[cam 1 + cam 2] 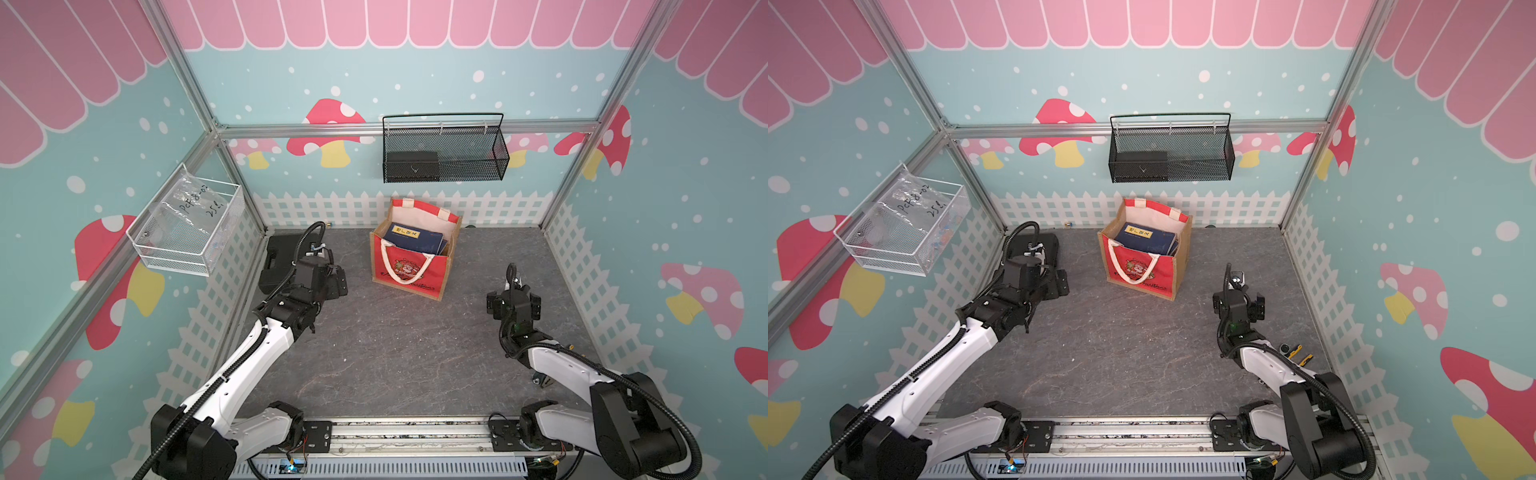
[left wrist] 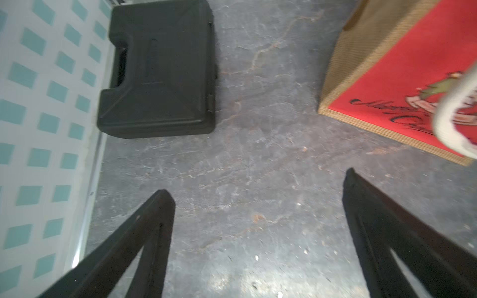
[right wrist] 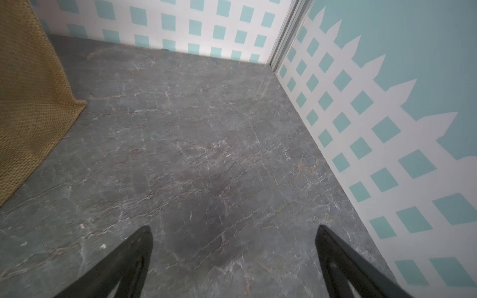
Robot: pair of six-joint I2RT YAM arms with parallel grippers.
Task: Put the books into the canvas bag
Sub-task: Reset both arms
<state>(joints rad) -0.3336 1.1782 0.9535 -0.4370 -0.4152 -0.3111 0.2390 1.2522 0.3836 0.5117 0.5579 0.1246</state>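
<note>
The canvas bag point(image 1: 436, 272) point(image 1: 1165, 270) stands upright at the middle back of the floor. It has a red Santa front, jute sides and white handles. The books point(image 1: 419, 245) point(image 1: 1152, 243) lie inside it, and the top one is dark blue with a yellow label. My left gripper point(image 1: 337, 283) point(image 2: 258, 183) hovers open over bare floor, to the left of the bag point(image 2: 387, 77). My right gripper point(image 1: 514, 307) point(image 3: 233, 229) is open too, off to the right of the bag's jute side point(image 3: 25, 103). Neither gripper holds anything.
A black plastic case point(image 1: 277, 257) point(image 2: 160, 69) lies on the floor by the left wall. A black mesh basket point(image 1: 444, 153) hangs on the back wall, a white wire basket point(image 1: 187, 226) on the left wall. Small tools point(image 1: 1296, 353) lie near the right wall.
</note>
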